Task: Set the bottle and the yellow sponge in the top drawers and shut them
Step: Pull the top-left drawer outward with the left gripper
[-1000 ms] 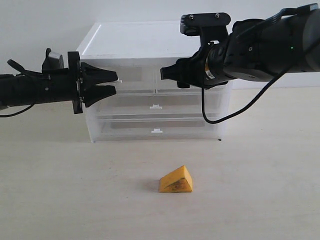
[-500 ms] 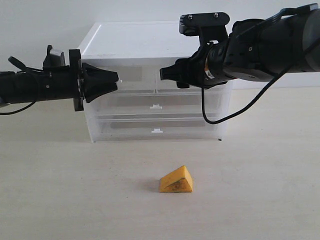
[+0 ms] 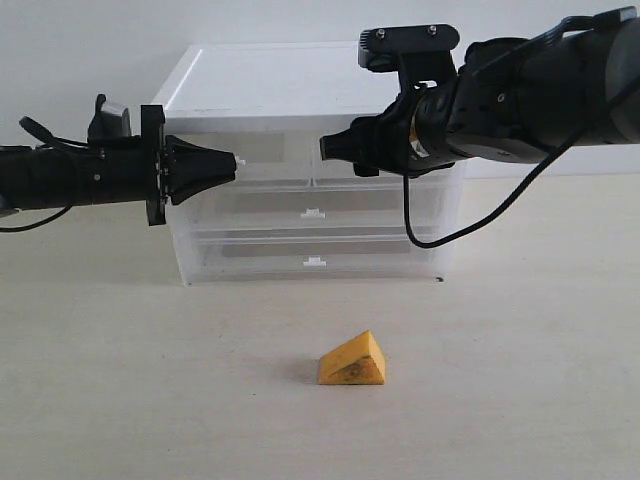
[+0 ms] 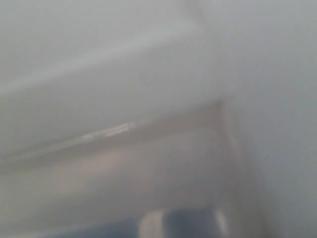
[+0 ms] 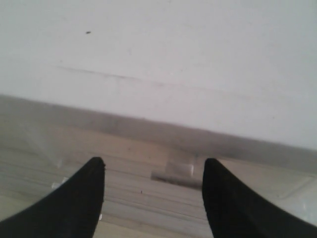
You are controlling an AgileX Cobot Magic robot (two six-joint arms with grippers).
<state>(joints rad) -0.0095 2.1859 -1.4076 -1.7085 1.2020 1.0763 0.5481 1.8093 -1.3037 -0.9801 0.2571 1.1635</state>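
Note:
The yellow sponge (image 3: 352, 362) lies on the table in front of the chest (image 3: 280, 80). My left gripper (image 3: 230, 160) is shut at the top left drawer (image 3: 268, 172), with that drawer's small white handle (image 3: 240, 160) poking out past its tips. The left wrist view is a blur and none of its fingers show there. A dark blue and white smear (image 4: 190, 223) at that view's edge may be the bottle; I cannot tell. My right gripper (image 3: 325, 147) stands open in front of the top right drawer (image 3: 338, 176), whose handle (image 5: 178, 171) sits between the fingers (image 5: 91, 181).
Two full-width drawers (image 3: 312, 213) sit shut below the top pair. A black cable (image 3: 420, 228) loops down from the right arm in front of the chest's right side. The sponge is the only thing on the bare tabletop (image 3: 520, 380).
My left gripper's jaws have gone from open to shut at the top left drawer's handle. The right arm and the sponge have stayed still.

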